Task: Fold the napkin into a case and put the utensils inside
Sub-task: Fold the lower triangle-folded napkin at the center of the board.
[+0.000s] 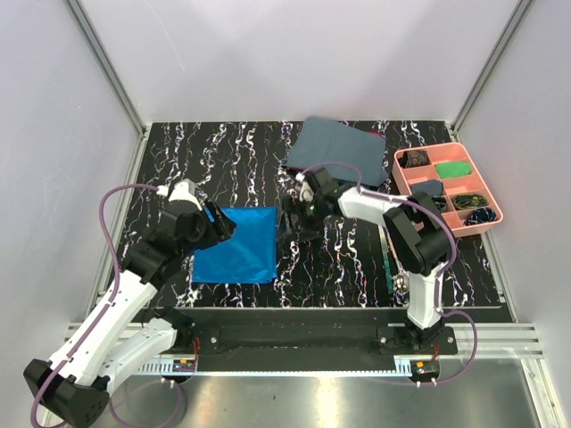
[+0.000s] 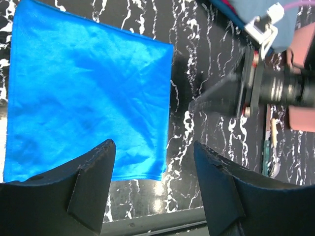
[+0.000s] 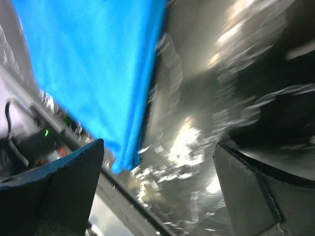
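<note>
While its jaws stand wide with nothing between them, the left claw (image 1: 219, 224) hovers over the far-left corner of the napkin (image 1: 237, 244). The right claw (image 1: 290, 221), open wider and empty, hangs just right of it. The napkin lies flat and unfolded on the counter (image 1: 348, 267), left of centre.

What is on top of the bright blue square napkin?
Nothing lies on the bright blue square cloth napkin; its surface shows bare. The open left pincer hangs over its far-left corner, hiding that bit from overhead.
</note>
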Motion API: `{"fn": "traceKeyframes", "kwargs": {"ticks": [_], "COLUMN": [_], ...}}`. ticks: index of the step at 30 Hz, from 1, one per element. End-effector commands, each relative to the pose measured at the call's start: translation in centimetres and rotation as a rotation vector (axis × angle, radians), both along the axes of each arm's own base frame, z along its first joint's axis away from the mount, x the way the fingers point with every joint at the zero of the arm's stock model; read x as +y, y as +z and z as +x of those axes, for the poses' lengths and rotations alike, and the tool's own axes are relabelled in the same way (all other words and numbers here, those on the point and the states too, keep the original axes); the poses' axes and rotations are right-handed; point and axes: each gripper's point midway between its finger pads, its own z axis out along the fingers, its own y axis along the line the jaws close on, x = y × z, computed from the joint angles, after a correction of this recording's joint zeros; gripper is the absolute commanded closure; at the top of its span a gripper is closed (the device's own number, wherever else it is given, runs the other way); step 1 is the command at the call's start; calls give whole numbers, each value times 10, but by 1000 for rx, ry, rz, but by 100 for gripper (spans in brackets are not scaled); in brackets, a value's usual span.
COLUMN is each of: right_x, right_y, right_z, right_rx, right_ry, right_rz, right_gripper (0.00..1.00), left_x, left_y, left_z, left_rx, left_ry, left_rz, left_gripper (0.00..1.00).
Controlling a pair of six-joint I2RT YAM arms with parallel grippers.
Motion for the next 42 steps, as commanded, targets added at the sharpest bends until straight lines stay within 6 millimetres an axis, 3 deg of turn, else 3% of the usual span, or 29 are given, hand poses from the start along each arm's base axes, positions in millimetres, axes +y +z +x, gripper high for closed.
{"fn": "traceKeyframes", "kwargs": {"ticks": [1, 2, 3, 6, 7, 10, 13, 14, 23, 27, 31, 35, 37, 40, 42], "right_x": [37, 42, 48, 60, 59, 51, 50, 50, 46, 40, 14, -24, -54, -83, -96], "right_y": [18, 12, 13, 8, 3, -10, -19, -23, -40, -38, -44, -45, -54, -56, -53], "right_z": [-45, -62, -63, -81, -83, -92, -97, -99, -102, -101, -105, -103, -106, -108, -107], "right_rx": [16, 25, 7, 29, 30, 24, 40, 47, 49, 28, 22, 15, 41, 46, 25], "right_ry": [35, 49, 40, 0, -29, -50, -45, -43, -44, -54, -81, -123, -154, -185, -198], "right_rz": [132, 121, 136, 176, 161, 124, 103, 96, 66, 54, 3, -42, -108, -159, -197], "right_gripper": [0, 0, 0, 16, 28, 44, 51, 60, 75, 89, 99, 99, 99, 96, 87], "left_x": [-2, -1, 1, 5, 6, 8, 11, 11, 16, 15, 13, 6, 6, 3, 3], "left_y": [1, 1, 0, 1, 2, 6, 6, 5, 9, 12, 18, 18, 16, 13, 9], "left_z": [-3, -3, -2, -1, -1, -2, -4, -4, 3, 8, 20, 33, 41, 47, 49], "left_rx": [9, 7, 11, 9, 6, -5, -6, -5, -1, 3, -3, 10, 13, 19, 21], "left_ry": [-61, -59, -50, -41, -41, -38, -34, -34, -19, -31, -45, -74, -70, -80, -79], "left_rz": [2, 3, 6, 0, -4, -11, -11, -11, -2, -12, -26, -69, -90, -123, -136], "left_gripper": [33, 33, 33, 33, 33, 33, 33, 33, 33, 32, 32, 32, 32, 32, 32]}}
